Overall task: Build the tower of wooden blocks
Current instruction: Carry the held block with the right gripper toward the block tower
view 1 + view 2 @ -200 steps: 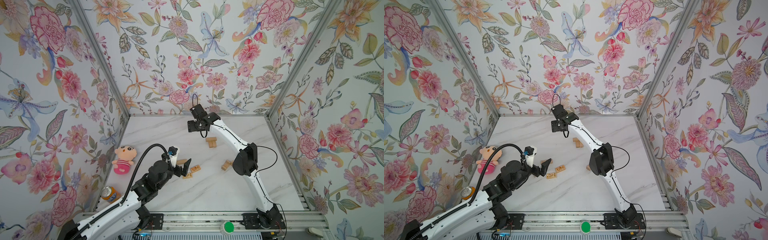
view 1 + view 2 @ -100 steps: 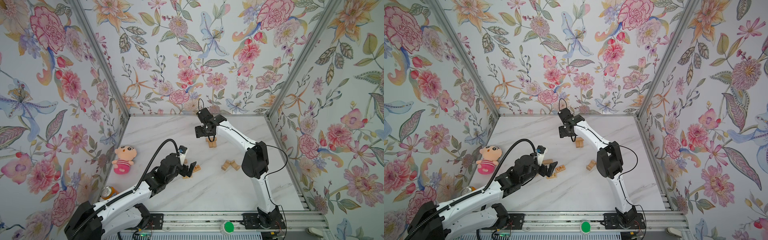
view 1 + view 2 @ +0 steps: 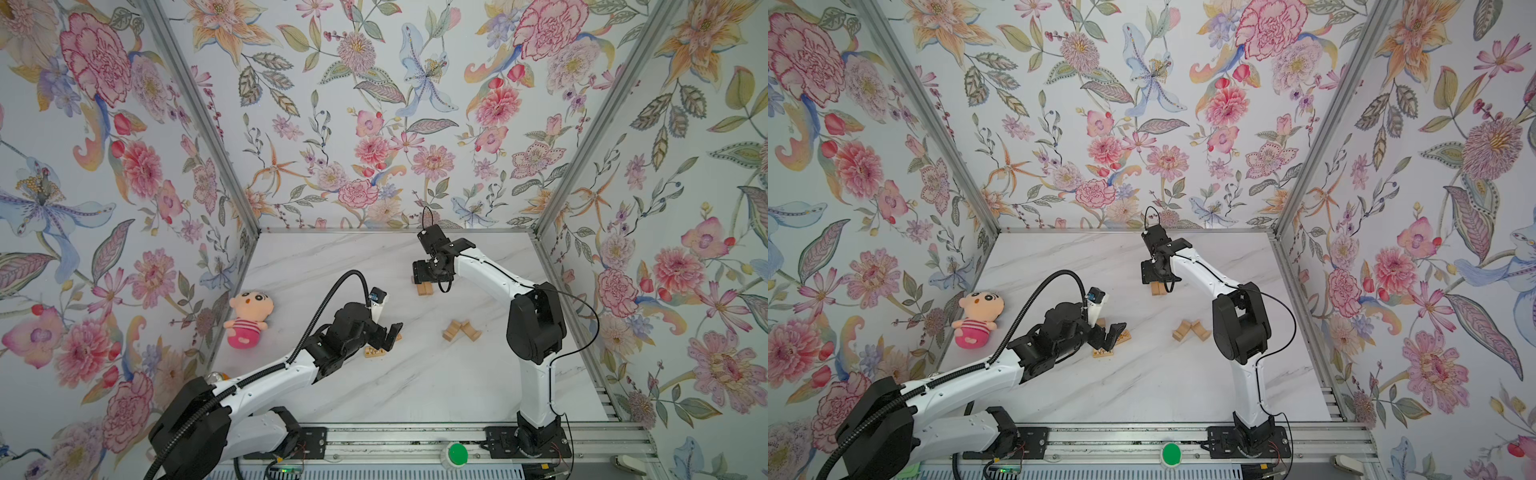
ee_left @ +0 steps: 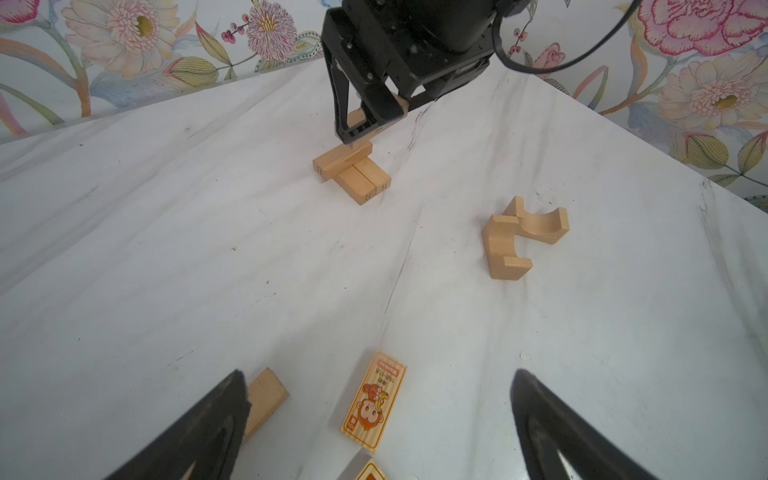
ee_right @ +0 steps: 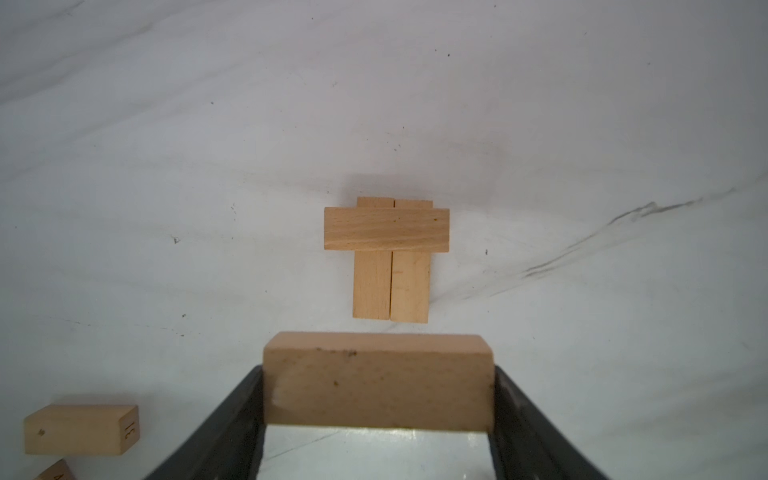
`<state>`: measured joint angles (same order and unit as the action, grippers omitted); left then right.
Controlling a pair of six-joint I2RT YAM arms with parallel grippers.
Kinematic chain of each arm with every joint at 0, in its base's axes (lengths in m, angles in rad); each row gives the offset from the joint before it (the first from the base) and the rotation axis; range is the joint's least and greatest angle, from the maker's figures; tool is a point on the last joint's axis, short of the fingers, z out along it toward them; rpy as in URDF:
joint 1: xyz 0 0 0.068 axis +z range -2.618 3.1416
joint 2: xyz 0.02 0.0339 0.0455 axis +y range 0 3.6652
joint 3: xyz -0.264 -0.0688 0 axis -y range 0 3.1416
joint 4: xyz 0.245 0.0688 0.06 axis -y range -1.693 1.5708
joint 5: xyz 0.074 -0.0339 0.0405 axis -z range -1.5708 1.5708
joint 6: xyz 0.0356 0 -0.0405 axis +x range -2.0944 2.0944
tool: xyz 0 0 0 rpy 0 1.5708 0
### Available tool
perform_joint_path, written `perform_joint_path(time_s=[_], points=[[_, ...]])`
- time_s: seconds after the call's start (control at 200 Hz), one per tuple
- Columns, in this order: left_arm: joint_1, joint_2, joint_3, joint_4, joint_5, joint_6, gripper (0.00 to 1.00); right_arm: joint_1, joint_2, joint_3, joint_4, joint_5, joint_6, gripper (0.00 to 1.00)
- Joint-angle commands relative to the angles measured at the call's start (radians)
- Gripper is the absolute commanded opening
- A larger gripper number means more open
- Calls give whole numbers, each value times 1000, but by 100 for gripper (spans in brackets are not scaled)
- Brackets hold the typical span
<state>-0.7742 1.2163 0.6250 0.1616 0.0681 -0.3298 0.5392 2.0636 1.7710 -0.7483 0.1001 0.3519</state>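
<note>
The right pincer (image 5: pixel 378 415) grips a wood block (image 5: pixel 378 374) by its two ends, held level just over the tower (image 5: pixel 386 249). The tower stands toward the back edge of the worktop (image 3: pixel 457 395): two bars side by side with one laid across them. The left pincer (image 4: pixel 378 376) hangs wide apart and empty over a printed block (image 4: pixel 372 401), nearer the left edge, with a bare block (image 4: pixel 266 395) beside one finger. Two curved pieces (image 4: pixel 523 237) lie nearer the right edge.

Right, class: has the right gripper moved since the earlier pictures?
Yes. In a top view the right gripper, shut on a wood block, has come away from the back wall and now hangs just over the tower.
</note>
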Motion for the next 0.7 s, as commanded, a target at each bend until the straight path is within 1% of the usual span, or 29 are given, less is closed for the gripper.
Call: perform_joint_path(time_s=[0.0,0.255,0.696], points=[[10,43,52,19,25,8,99,-8,-12,-27,38,-28,-4,65],[10,122,108,17,29,5,99,-19,30,-23,53,-52,-15,66],[10,162,135,11,9,13,99,-33,95,-16,70,-82,-17,66]])
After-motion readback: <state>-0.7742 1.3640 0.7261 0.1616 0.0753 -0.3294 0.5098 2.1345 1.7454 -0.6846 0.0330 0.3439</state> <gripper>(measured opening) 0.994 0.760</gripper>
